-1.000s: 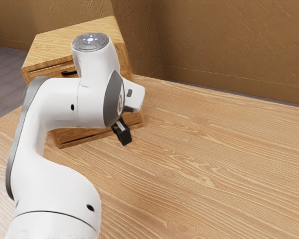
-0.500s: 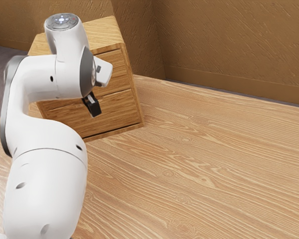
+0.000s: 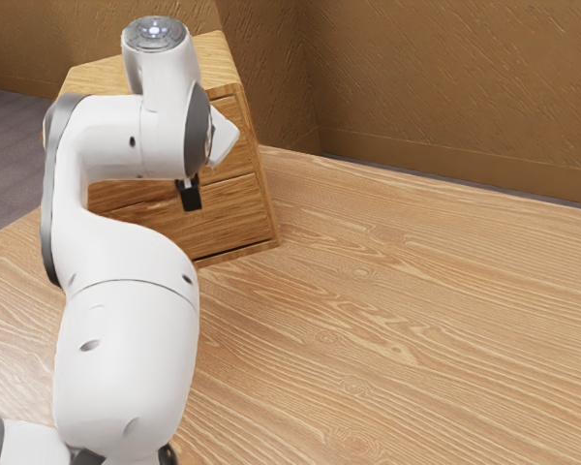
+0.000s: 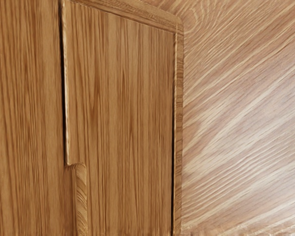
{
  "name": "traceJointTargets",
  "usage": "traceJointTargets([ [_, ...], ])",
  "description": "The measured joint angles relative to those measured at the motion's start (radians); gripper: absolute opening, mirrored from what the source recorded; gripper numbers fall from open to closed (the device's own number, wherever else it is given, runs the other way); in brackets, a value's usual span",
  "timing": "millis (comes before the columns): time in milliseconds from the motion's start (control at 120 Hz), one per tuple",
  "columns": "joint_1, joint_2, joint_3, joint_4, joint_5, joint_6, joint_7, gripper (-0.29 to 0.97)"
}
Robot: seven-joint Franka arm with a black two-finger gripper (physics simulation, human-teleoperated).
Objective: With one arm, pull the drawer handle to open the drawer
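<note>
A wooden drawer cabinet [image 3: 234, 199] stands on the table at the exterior view's upper left, with two drawer fronts stacked one above the other. My white arm covers most of its front, and the handles are hidden behind it. My black gripper [image 3: 187, 194] hangs right in front of the drawer fronts, about at the seam between the upper drawer [image 3: 234, 145] and the lower drawer [image 3: 232, 221]. In the wrist view a drawer front panel [image 4: 123, 118] is very close, with a dark gap along one side and the cabinet's edge frame [image 4: 177, 128] beside the table top [image 4: 236, 128].
The wooden table [image 3: 416, 310] stretches wide toward the exterior view's right and front. Brown walls [image 3: 445, 77] rise behind it. My own arm base [image 3: 126, 368] stands at the lower left, well away from the cabinet.
My gripper has risen from near the cabinet's base and moved toward the exterior view's left, now level with the drawer fronts. The cabinet has not visibly moved.
</note>
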Motion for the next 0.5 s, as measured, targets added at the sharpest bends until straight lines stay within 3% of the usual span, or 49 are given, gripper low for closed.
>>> traceJointTargets([
  [150, 0.02, 0.005, 0.046, 0.016, -0.002, 0.0, 0.052, 0.65],
  [500, 0.091, -0.005, 0.034, 0.02, -0.003, 0.082, 0.115, 0.65],
])
